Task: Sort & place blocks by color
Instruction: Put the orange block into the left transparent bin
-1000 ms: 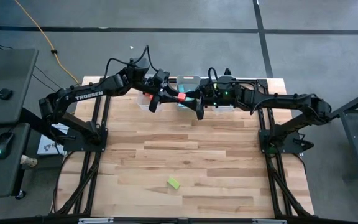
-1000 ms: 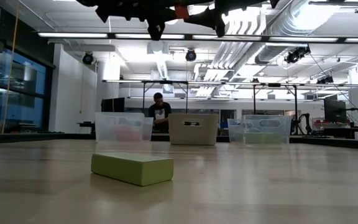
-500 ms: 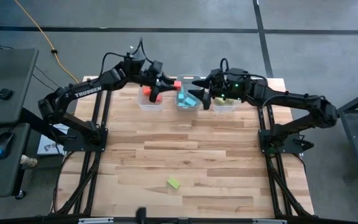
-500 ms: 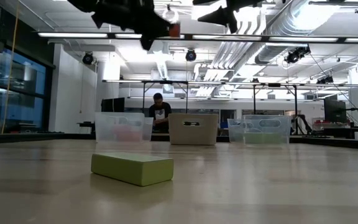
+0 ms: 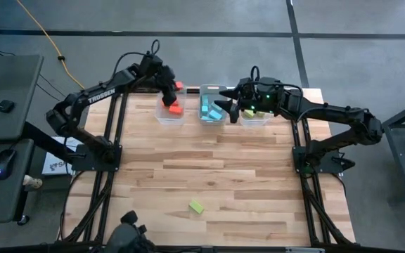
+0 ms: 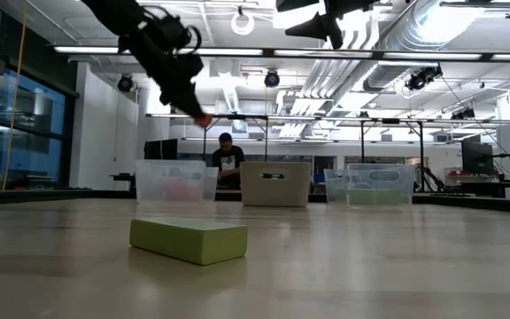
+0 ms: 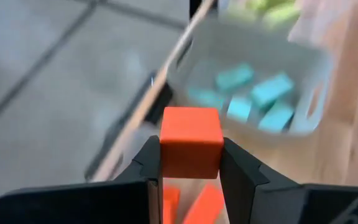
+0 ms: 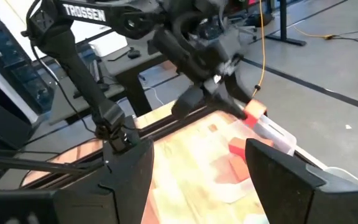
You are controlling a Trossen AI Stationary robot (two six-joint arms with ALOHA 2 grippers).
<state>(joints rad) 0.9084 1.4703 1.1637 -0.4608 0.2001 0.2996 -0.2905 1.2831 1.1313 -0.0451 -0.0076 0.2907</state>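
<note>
**Red cube pinched over the left bin, one green bar alone out front**

Wooden tabletop [image 5: 209,169] in a big lab room, three bins lined up along the far edge. Left bin [image 5: 169,112] has red-orange blocks [image 5: 174,109] in it, middle bin [image 5: 212,111] has light blue blocks [image 5: 211,112], right bin [image 5: 256,116] has yellow-green ones, though the right arm covers most of that bin from above. In the low view the middle bin just looks like an opaque tan box, so its contents can't be read from there. A person sits at a desk in the room way behind the bins.

Left gripper [image 5: 176,86] is up above the far side of the left bin, fingers [image 7: 235,168] pinching a red-orange cube [image 7: 190,142] by two opposite faces. It's a cube, so no real long axis; its top face sits tilted between the fingers. Below it the left wrist view catches red blocks, cut off by the fingers.

Right gripper [image 5: 225,98] hangs over the gap between the middle and right bins, fingers [image 8: 129,180] spread wide with nothing in them, pointing toward the left arm.

One yellow-green bar [image 5: 196,206] lies flat on the near half of the table, well apart from everything, long axis running diagonally across the boards. Nothing stands between it and the bins.
</note>
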